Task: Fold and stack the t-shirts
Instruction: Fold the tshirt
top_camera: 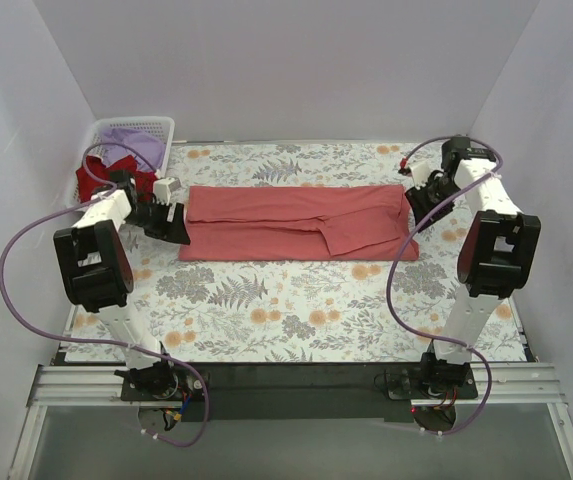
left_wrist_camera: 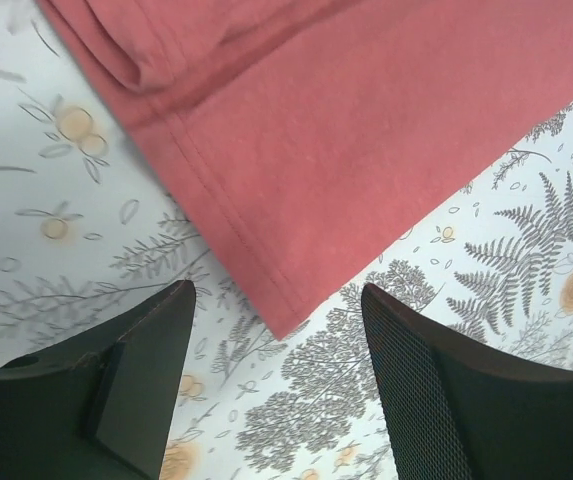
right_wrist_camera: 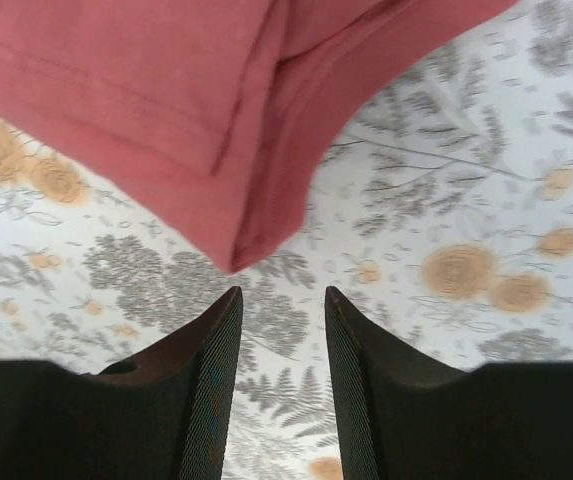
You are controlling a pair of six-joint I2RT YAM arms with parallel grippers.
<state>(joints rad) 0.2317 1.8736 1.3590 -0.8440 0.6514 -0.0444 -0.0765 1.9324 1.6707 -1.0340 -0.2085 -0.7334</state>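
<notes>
Where the coral-red t-shirt (top_camera: 301, 222) lies flat, folded lengthwise into a long band, its long axis runs straight from the left claw (left_wrist_camera: 276, 300) to the right claw (right_wrist_camera: 282, 295), with one short end facing each. A stitched hem edge lies at the left claw's end, and a tucked-in sleeve shows nearer the right claw. The left claw stands wide with nothing between its jaws, a hemmed corner of the shirt just ahead of its tips. The right claw stands narrower, also gripping nothing, with a folded corner of the shirt just ahead of it. Beyond the left claw, on the side away from the shirt, a darker red tee (top_camera: 101, 180) and a lavender tee (top_camera: 131, 145) sit bunched in a white lattice basket (top_camera: 156, 125). Under both claws a floral cloth (top_camera: 266, 300) of grey ferns and orange blooms covers the table, and plain pale walls (top_camera: 286, 60) close in the far side and both flanks.
</notes>
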